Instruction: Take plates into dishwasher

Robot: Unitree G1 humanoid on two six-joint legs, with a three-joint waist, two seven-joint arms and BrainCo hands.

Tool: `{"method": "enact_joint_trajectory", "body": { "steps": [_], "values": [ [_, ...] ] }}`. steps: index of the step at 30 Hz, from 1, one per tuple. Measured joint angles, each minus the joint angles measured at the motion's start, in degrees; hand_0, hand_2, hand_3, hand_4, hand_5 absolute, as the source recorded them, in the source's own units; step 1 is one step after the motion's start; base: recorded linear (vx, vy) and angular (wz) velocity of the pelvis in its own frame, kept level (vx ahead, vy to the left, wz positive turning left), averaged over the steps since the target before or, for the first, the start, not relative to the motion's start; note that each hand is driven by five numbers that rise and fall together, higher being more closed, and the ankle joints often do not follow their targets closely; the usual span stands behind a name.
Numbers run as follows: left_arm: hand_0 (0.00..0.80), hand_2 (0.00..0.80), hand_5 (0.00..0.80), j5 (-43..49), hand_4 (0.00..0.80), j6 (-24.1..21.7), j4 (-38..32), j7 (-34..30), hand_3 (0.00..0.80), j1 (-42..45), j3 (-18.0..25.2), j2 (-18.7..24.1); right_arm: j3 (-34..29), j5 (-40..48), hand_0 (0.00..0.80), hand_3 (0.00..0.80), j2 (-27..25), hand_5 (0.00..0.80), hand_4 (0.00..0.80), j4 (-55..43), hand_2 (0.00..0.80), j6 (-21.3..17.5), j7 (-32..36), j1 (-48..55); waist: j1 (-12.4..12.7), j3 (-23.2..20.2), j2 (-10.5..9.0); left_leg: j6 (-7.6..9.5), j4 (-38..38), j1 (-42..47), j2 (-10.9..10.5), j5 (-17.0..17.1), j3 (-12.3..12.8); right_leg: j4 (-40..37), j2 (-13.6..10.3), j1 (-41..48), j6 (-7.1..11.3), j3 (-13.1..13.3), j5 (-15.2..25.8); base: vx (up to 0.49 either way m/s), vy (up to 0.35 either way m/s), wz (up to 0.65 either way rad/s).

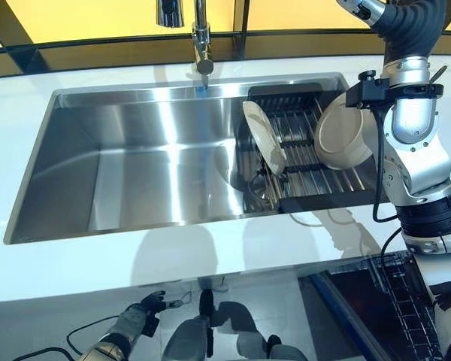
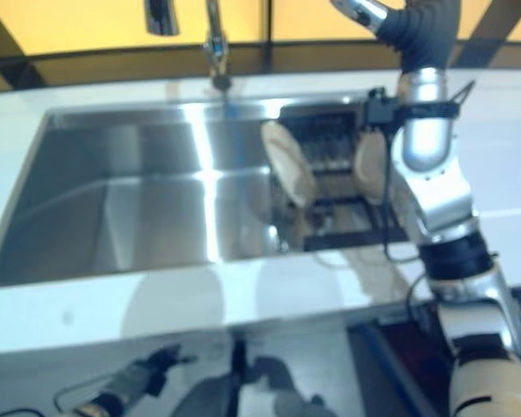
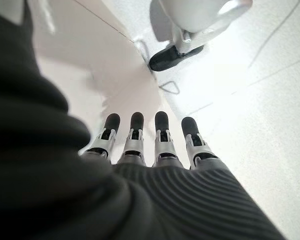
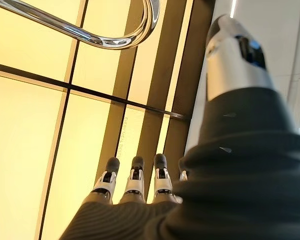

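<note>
Withdrawing stage — right hand [image 4: 135, 187] raised, fingers straight, empty; left hand [image 3: 155, 145] low, relaxed. Next, probably: raising the right hand higher.

I see a white counter [image 1: 173, 259] with a steel sink [image 1: 135, 162] sunk into it. At three o'clock in the basin sits a dark rack [image 1: 301, 150] carrying two cream plates [image 1: 264, 136], both on edge. A faucet [image 1: 201, 45] rises at twelve.
</note>
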Motion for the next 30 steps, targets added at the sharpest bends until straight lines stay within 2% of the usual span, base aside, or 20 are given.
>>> {"method": "enact_joint_trajectory", "body": {
  "steps": [3, 5, 7, 9, 10, 12, 13, 14, 15, 18, 21, 23, 30],
  "values": [
    [0.000, 0.000, 0.000, 0.01, 0.000, 0.34, 0.38, 0.05, 0.000, 1.41, -0.07, 0.34, -1.75, 2.45, 0.000, 0.000, 0.01, 0.000, 0.000, 0.00, 0.000, 1.62, 0.98, 1.12, -0.50, -1.20, -1.33, 1.11, -0.27, 1.31, 0.24, -1.18, 2.08, 7.81, -1.17, -4.09, -0.43, -2.44, 0.32, 0.139, 0.112, -0.34],
    [0.000, 0.000, 0.000, -0.01, 0.000, 1.47, 0.06, 0.18, 0.000, 2.40, 0.11, 1.00, -1.85, 3.32, 0.000, 0.000, 0.12, 0.000, 0.000, 0.14, 0.000, 2.27, 1.42, 1.21, -0.37, -2.12, -2.09, 1.61, -1.61, 2.54, 0.38, -1.14, 3.40, 7.79, -2.08, -5.19, -0.56, -4.24, 0.34, 0.115, -0.023, -0.39],
    [0.000, 0.000, 0.000, -0.02, 0.000, 2.77, 0.00, 0.21, 0.000, 2.95, 0.18, 1.58, -1.86, 3.46, 0.000, 0.000, 0.14, 0.000, 0.000, 0.16, 0.000, 2.99, 1.43, 1.22, -0.50, -2.53, -2.29, 1.58, -2.78, 3.56, 1.17, -0.98, 4.37, 2.42, -1.87, -5.52, -0.41, -5.59, 0.30, 0.108, -0.067, -0.33],
    [0.000, 0.000, 0.000, -0.02, 0.000, 3.41, 0.18, 0.29, 0.000, 3.26, 0.54, 1.59, -1.87, 3.80, 0.000, 0.000, 0.05, 0.000, 0.000, 0.31, 0.000, 3.32, 1.42, 1.44, -1.03, -2.65, -2.42, 1.15, -3.41, 4.26, 1.75, -0.82, 4.62, -4.62, -0.66, -5.58, 0.51, -5.93, 0.97, 0.113, -0.103, -0.12],
    [0.000, 0.000, 0.000, -0.02, 0.000, 3.65, 0.27, 0.50, 0.000, 3.39, 0.62, 1.40, -1.87, 3.82, 0.000, 0.000, 0.05, 0.000, 0.000, 0.43, 0.000, 3.64, 1.41, 1.65, -1.24, -2.82, -2.68, 0.83, -3.42, 4.64, 1.84, -0.92, 4.58, -8.24, 0.19, -5.84, 1.37, -5.66, 1.81, 0.119, -0.127, 0.09],
    [0.000, 0.000, 0.000, -0.03, 0.000, 3.74, 0.25, 0.91, 0.000, 4.05, 0.67, 1.40, -1.85, 3.94, 0.000, 0.000, 0.07, 0.000, 0.000, 0.67, 0.000, 4.06, 1.41, 2.50, -2.34, -3.80, -3.89, -0.07, -3.47, 4.81, 1.25, -1.02, 3.29, -12.66, 1.37, -6.09, 1.86, -5.26, 4.32, 0.109, -0.145, 0.33],
    [0.000, 0.000, 0.000, -0.04, 0.000, 3.79, 0.23, 1.17, 0.000, 4.48, 0.67, 1.70, -1.86, 3.97, 0.000, 0.000, 0.07, 0.000, 0.000, 0.95, 0.000, 4.07, 1.37, 3.16, -2.48, -4.70, -5.23, -0.74, -3.52, 4.80, 0.54, -1.07, 2.58, -13.32, 1.61, -6.80, 1.21, -4.58, 5.84, 0.075, -0.179, 0.55],
    [0.000, 0.000, 0.000, -0.04, 0.000, 3.92, 0.19, 1.50, 0.000, 4.86, 1.00, 1.69, -1.99, 4.22, 0.000, 0.000, 0.02, 0.000, 0.000, 1.13, 0.000, 4.05, 1.42, 4.40, -2.74, -5.41, -5.90, -1.62, -3.61, 4.88, 0.19, -0.98, 1.27, -13.08, 2.10, -6.50, -1.49, -3.36, 9.11, 0.047, -0.194, 0.47],
    [0.000, 0.000, 0.000, -0.08, 0.000, 4.09, -0.53, 1.80, 0.000, 5.55, 1.58, 1.31, -2.09, 4.81, 0.000, 0.000, 0.02, 0.000, 0.000, 1.51, 0.000, 4.06, 1.50, 5.79, -3.18, -6.33, -5.56, -2.64, -3.42, 4.85, 1.10, -1.09, 0.78, -13.56, 3.29, -6.06, -2.29, -3.83, 9.00, 0.043, -0.178, 0.29],
    [0.000, 0.000, 0.000, -0.29, 0.000, 4.97, -1.48, 1.97, 0.000, 5.81, 1.90, 1.22, -2.02, 5.78, 0.000, 0.000, 0.11, 0.000, 0.000, 2.24, 0.000, 4.29, 1.58, 6.43, -2.22, -6.85, -4.91, -4.90, -3.40, 4.50, 3.33, -1.02, 0.64, -16.99, 5.96, -4.79, -4.10, -4.11, 10.34, 0.056, -0.141, -0.06],
    [0.000, 0.000, 0.000, -0.28, 0.000, 4.82, -2.19, 1.80, 0.000, 5.75, 1.83, 0.60, -2.00, 5.74, 0.000, 0.000, 0.10, 0.000, 0.000, 3.78, 0.000, 5.33, 1.61, 6.43, -2.42, -6.93, -4.32, -6.09, -3.41, 4.76, 4.87, -1.15, 0.16, -17.56, 7.51, -4.06, -4.91, -4.63, 10.29, 0.064, -0.118, 0.02],
    [0.000, 0.000, 0.000, -0.26, 0.000, 4.77, -2.60, 1.70, 0.000, 5.70, 1.80, 0.04, -2.01, 5.74, 0.000, 0.000, 0.06, 0.000, 0.000, 5.65, 0.000, 5.51, 1.64, 6.43, -2.49, -6.91, -4.02, -6.36, -3.41, 4.82, 5.15, -1.12, -0.50, -17.56, 7.87, -3.74, -5.23, -5.19, 10.07, 0.043, -0.071, 0.13],
    [0.000, 0.000, 0.000, -0.03, 0.000, 4.48, -3.15, 1.61, 0.000, 6.44, 1.94, -0.57, -2.01, 7.92, 0.000, 0.000, -0.10, 0.000, 0.000, 10.07, 0.000, 11.04, 4.80, 6.44, -2.29, -6.26, -2.64, -6.36, -3.44, 4.85, 5.12, -1.16, -0.88, -17.58, 7.86, -3.26, -5.50, -5.95, 9.87, 0.080, -0.037, 0.06]
  ]
}}
